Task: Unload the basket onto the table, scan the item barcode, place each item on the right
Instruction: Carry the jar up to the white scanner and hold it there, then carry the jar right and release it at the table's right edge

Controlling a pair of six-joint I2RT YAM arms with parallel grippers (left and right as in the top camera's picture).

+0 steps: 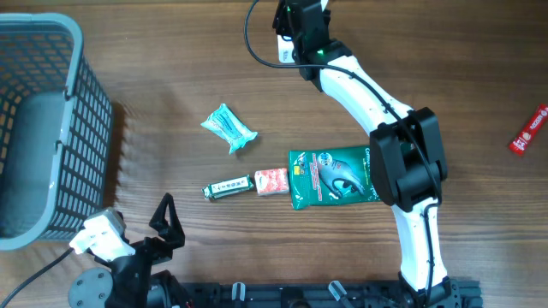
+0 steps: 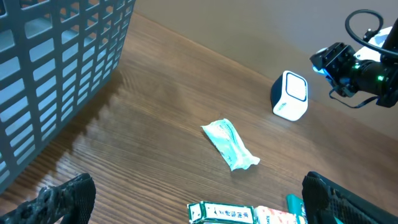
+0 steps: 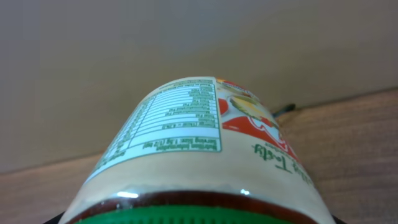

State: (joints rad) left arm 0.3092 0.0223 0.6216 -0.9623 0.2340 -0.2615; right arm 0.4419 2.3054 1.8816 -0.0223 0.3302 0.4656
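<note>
The item is a bottle [image 3: 205, 155] with a green cap, brown contents and a beige label showing a nutrition table; it fills the right wrist view. My right gripper [image 1: 301, 26] is shut on it at the table's far edge, and from overhead the gripper hides the bottle. The white barcode scanner [image 2: 290, 95] stands just beside that gripper [image 2: 345, 64]; overhead shows only a white sliver of the scanner [image 1: 282, 50]. My left gripper [image 1: 167, 224] rests open at the near left, its fingers [image 2: 62, 200] wide apart with nothing between them.
A grey basket [image 1: 51, 128] stands at the left. Mid-table lie a mint-blue packet [image 1: 229, 128], a green-white box [image 1: 227, 187], a pink packet [image 1: 271, 180] and a green blister pack [image 1: 330, 177]. A red item [image 1: 528, 130] lies at the right edge.
</note>
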